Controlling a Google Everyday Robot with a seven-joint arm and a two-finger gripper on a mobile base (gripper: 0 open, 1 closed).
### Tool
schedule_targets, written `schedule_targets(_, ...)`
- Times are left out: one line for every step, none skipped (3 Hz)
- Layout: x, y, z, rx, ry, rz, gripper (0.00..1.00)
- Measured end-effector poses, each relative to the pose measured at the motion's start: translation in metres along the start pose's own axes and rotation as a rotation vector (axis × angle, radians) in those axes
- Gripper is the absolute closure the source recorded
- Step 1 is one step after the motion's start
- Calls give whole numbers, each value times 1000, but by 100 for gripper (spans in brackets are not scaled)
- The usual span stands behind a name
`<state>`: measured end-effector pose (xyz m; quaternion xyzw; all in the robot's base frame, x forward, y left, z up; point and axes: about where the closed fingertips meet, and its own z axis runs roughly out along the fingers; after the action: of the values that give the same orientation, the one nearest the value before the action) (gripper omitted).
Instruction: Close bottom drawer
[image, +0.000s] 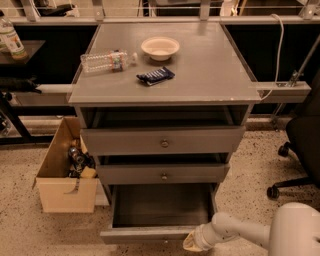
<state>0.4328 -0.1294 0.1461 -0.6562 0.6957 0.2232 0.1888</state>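
1. Under the middle drawer (162, 174), the bottom drawer (160, 207) stands pulled well out, its dark box open to view.
2. Low at the right, the pincer (193, 243) sits at the right end of that drawer's front panel, apparently touching it. Whether it is open or closed cannot be told.
3. The step in hand looks like the push. The next move calls for pressing the front straight inward until it sits flush.

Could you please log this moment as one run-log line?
deep grey bottom drawer: pulled out | gripper: low, at drawer front's right end | contact: cannot tell | closing: not yet done
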Motion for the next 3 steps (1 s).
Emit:
schedule_targets(0,0,0,0,0,0,74)
schedule_targets(0,0,0,0,0,0,49)
schedule_targets(0,0,0,0,0,0,28)
